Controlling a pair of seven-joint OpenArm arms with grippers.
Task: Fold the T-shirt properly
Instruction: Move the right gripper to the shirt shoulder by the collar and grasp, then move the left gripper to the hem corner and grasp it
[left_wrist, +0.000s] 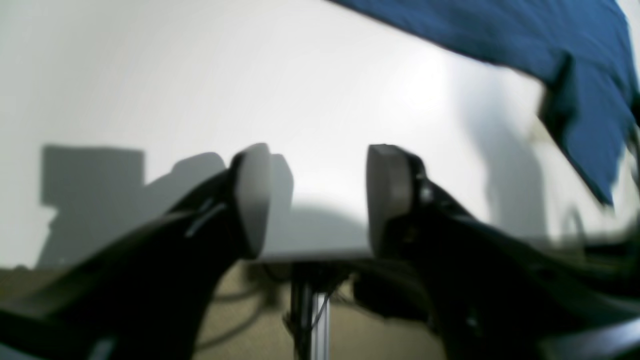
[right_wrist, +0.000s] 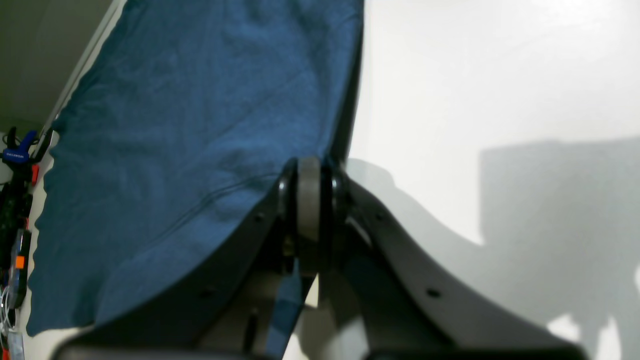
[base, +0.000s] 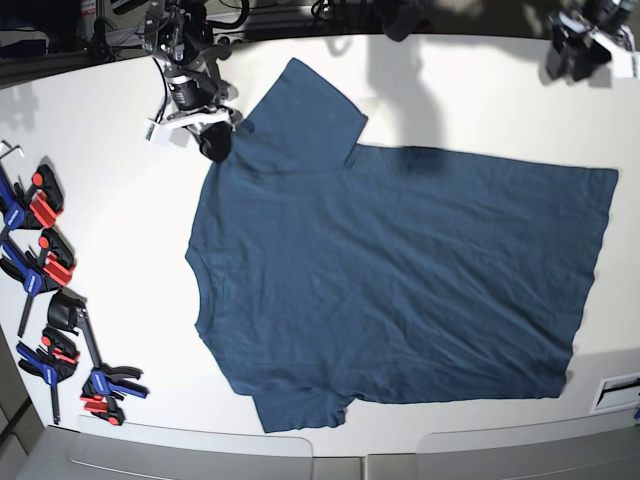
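Note:
The dark navy T-shirt (base: 400, 270) lies spread flat on the white table (base: 480, 90), neck to the left and hem to the right. My right gripper (base: 214, 143) is at the shirt's far-left sleeve and shoulder. In the right wrist view it (right_wrist: 310, 200) is shut on the T-shirt's edge (right_wrist: 200, 125), with a strip of blue cloth showing between the pads. My left gripper (base: 575, 55) hovers at the far right corner of the table, off the shirt. In the left wrist view it (left_wrist: 317, 200) is open and empty, and the T-shirt (left_wrist: 550, 40) shows at the upper right.
Several blue-and-red clamps (base: 45, 260) lie along the table's left edge, more near the front left (base: 105, 388); one shows in the right wrist view (right_wrist: 17, 155). A small white part (base: 618, 390) sits at the front right edge.

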